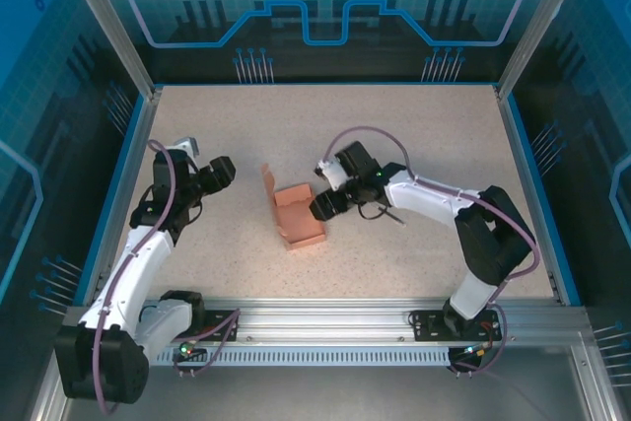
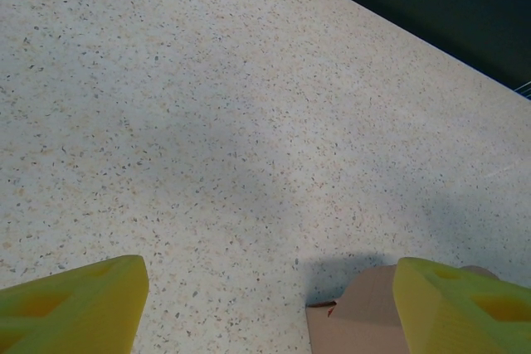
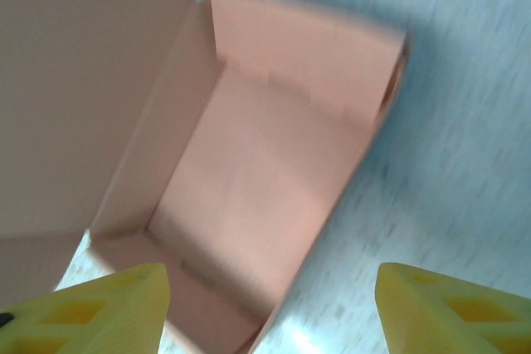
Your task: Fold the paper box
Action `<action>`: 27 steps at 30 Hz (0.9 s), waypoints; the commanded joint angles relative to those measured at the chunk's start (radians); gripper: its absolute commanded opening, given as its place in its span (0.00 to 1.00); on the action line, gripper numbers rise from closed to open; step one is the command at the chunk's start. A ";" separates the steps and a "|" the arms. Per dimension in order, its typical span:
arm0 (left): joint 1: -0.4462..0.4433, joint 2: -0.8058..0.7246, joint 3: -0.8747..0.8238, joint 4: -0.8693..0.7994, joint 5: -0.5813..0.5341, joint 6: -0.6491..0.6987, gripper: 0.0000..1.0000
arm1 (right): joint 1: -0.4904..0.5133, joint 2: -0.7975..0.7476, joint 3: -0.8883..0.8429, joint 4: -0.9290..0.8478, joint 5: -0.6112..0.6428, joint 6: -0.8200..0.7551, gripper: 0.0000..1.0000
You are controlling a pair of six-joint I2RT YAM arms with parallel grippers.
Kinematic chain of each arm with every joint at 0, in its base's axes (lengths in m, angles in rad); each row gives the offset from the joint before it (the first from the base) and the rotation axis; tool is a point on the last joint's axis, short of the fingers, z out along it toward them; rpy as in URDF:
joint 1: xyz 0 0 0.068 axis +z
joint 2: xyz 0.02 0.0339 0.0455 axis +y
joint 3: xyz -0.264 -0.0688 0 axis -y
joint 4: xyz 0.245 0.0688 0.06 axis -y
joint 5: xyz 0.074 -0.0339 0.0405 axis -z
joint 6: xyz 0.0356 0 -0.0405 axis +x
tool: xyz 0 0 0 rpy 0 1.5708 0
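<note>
**Left side.** In the top view the left arm reaches up over the left part of the counter (image 1: 414,135). The left gripper (image 1: 222,171) points right, toward the paper box (image 1: 299,216), and stands apart from it with bare speckled surface between them. In the left wrist view the left gripper (image 2: 265,312) is spread wide. One yellow finger (image 2: 75,304) sits at the lower left and the other at the lower right, and mostly bare counter (image 2: 249,122) lies between them. A corner of the paper box (image 2: 357,321) shows just beside the inner edge of the right-hand finger; contact cannot be determined.

**Centre.** The paper box is salmon-pink and rests on the counter near the middle, slightly nearer the arm bases than the far wall. It is partly erected, with its open side up. One flap (image 1: 267,184) stands upright at its far left corner.

**Right side.** The right arm bends in from the right. The right gripper (image 1: 323,206) is at the right edge of the box. In the right wrist view, which is blurred, the right gripper (image 3: 274,312) is partly open, with a yellow finger (image 3: 452,308) in each lower corner. The open interior of the paper box (image 3: 265,163) lies directly ahead, with its walls raised. The near end of the box lies between the fingers. No clamping is visible, and whether either finger touches the cardboard cannot be determined.
</note>
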State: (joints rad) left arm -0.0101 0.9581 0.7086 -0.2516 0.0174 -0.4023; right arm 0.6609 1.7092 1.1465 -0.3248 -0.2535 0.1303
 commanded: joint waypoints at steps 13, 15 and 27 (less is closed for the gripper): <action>0.010 -0.037 -0.019 0.021 0.009 -0.021 0.79 | -0.031 0.416 0.514 -0.296 -0.064 -0.509 0.63; 0.010 -0.040 -0.020 0.026 0.012 -0.021 0.79 | -0.025 0.461 0.578 -0.341 -0.070 -0.535 0.62; 0.010 -0.051 -0.026 0.036 0.010 -0.016 0.79 | 0.006 0.612 0.827 -0.535 -0.118 -0.633 0.42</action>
State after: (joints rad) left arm -0.0101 0.9249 0.7002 -0.2401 0.0193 -0.4141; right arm 0.6563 2.3020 1.9289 -0.7773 -0.3336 -0.4683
